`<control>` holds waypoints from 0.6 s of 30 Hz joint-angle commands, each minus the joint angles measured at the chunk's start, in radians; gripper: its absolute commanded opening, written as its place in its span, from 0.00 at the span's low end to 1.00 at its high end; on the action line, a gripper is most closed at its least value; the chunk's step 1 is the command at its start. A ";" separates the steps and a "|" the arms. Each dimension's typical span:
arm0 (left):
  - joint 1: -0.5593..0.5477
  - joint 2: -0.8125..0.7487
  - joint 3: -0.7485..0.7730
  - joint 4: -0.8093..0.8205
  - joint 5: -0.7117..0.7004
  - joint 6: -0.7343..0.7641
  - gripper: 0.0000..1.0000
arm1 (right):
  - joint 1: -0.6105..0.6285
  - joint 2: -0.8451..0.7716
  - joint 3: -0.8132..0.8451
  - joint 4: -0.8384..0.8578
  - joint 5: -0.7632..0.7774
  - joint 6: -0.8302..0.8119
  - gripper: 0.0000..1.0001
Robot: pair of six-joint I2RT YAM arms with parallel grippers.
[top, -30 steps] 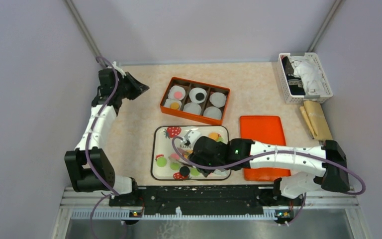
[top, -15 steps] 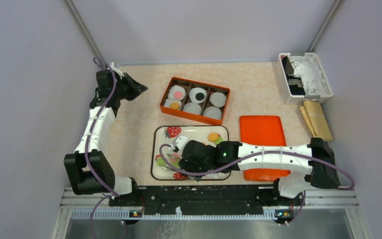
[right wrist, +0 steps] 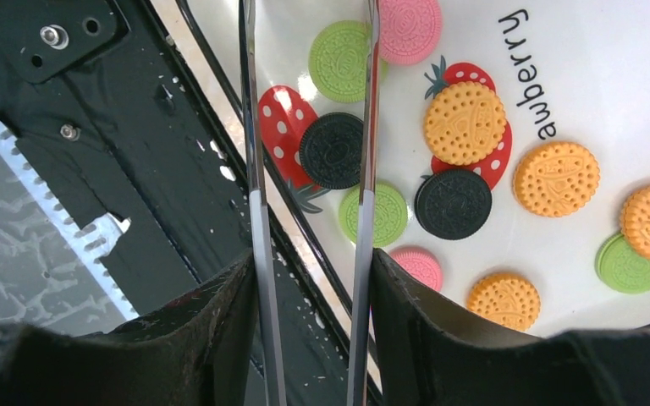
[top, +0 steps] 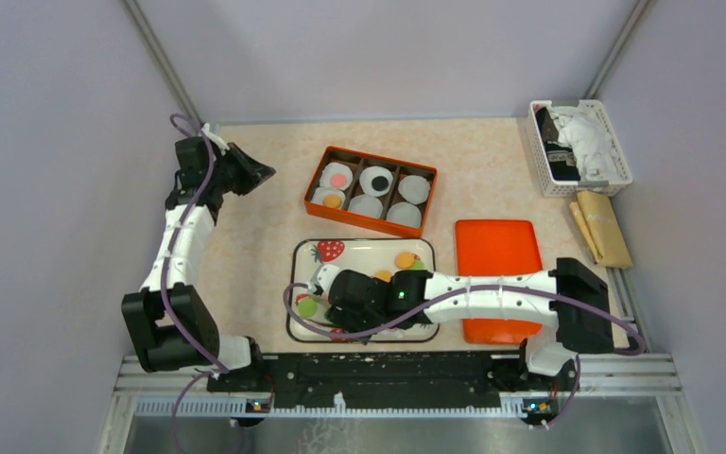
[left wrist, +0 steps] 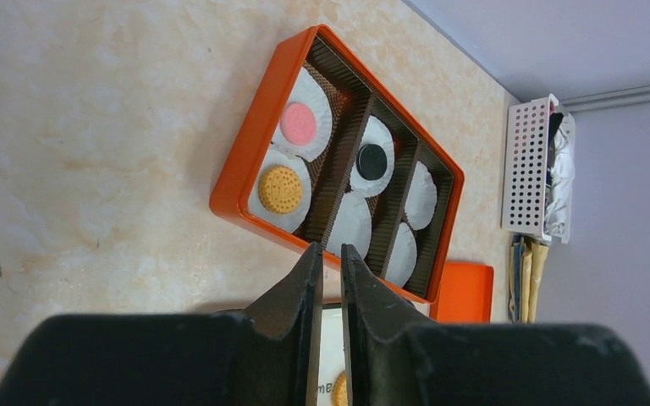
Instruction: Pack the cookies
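Left arm (top: pixel 181 248), right arm (top: pixel 510 288): white link shells joined by black joint housings. Purple cable (top: pixel 197 199) strung along each. Green light (top: pixel 399 294) lit on right arm. Left gripper (left wrist: pixel 327 252): black wedge fingers. Right gripper (right wrist: pixel 309 10): thin metallic blades, black mounts.

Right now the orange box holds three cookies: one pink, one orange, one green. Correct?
Not quite. The third cookie is black, not green. The left wrist view shows the orange box holding one pink cookie, one orange cookie and one black cookie.
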 commanded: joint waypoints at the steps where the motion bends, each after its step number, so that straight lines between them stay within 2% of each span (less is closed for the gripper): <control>1: 0.012 -0.045 -0.017 0.041 0.032 0.006 0.19 | 0.013 0.020 0.056 0.038 0.020 -0.026 0.47; 4: 0.015 -0.042 -0.021 0.045 0.040 0.005 0.18 | 0.012 0.043 0.075 0.035 0.035 -0.033 0.45; 7: 0.017 -0.042 -0.025 0.048 0.045 0.005 0.18 | 0.013 0.057 0.090 0.033 0.066 -0.037 0.32; 11: 0.020 -0.044 -0.024 0.048 0.049 0.006 0.18 | 0.013 0.060 0.115 0.023 0.129 -0.038 0.21; 18: 0.020 -0.051 -0.020 0.050 0.063 0.008 0.17 | -0.001 0.016 0.167 -0.021 0.330 -0.040 0.20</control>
